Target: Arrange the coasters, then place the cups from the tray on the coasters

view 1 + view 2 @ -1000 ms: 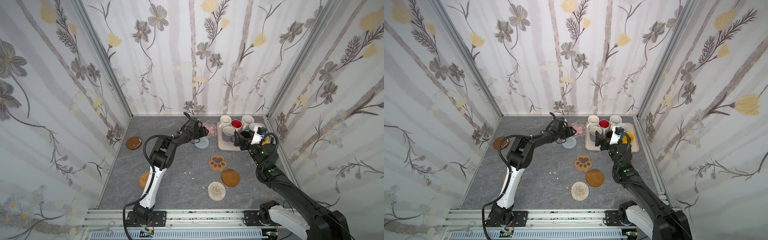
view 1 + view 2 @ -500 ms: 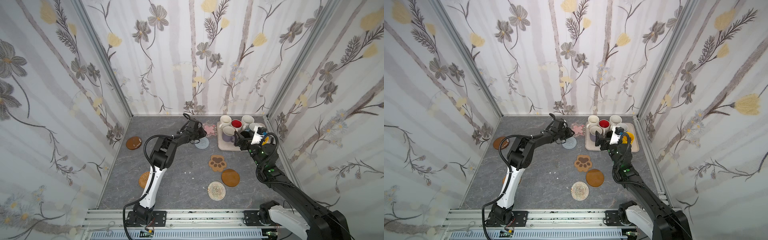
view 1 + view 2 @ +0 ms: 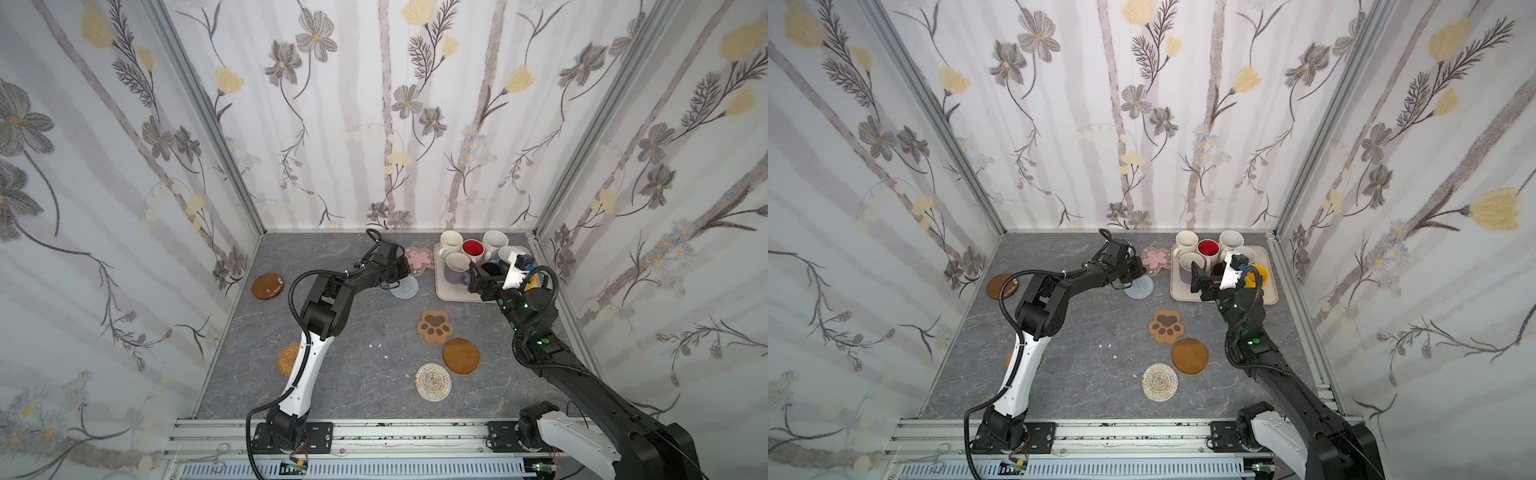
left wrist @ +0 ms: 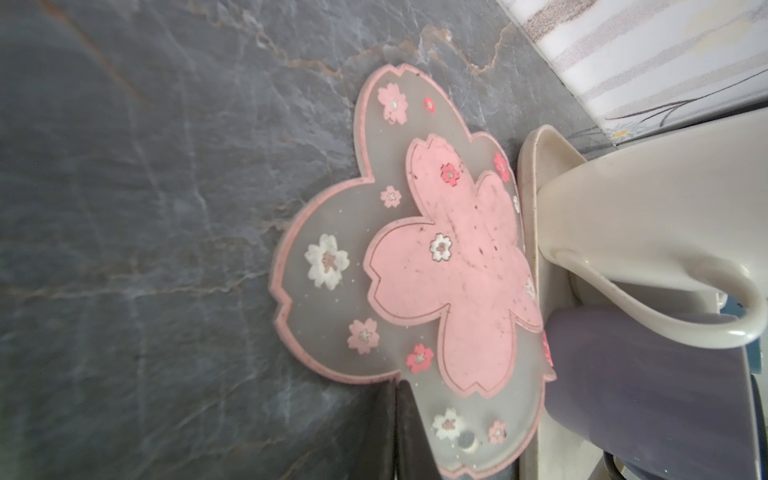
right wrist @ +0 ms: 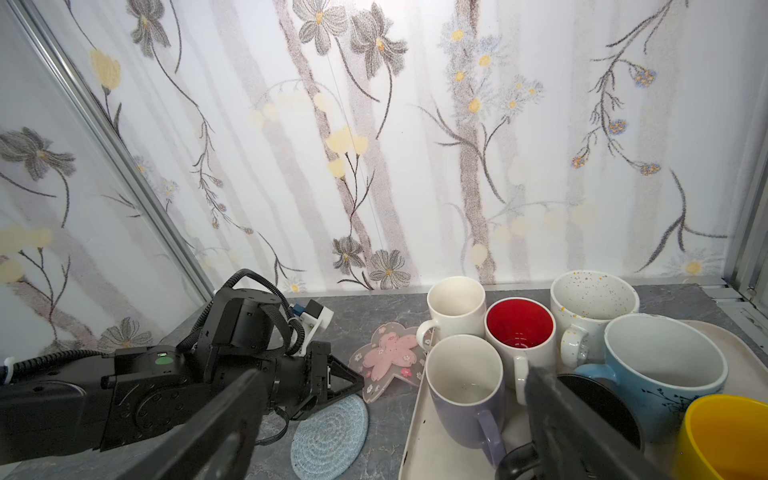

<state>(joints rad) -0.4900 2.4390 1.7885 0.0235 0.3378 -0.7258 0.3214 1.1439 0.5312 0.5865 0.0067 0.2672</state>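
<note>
Just beside the pink flower coaster, tray rim and lavender cup

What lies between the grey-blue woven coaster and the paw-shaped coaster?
Nothing. Only bare tabletop separates the grey-blue woven coaster from the paw-shaped coaster, as both top views show.

There are seven coasters, seven cups, one tray and two robot arms. Two coasters are brown discs; two cups are cream.
</note>
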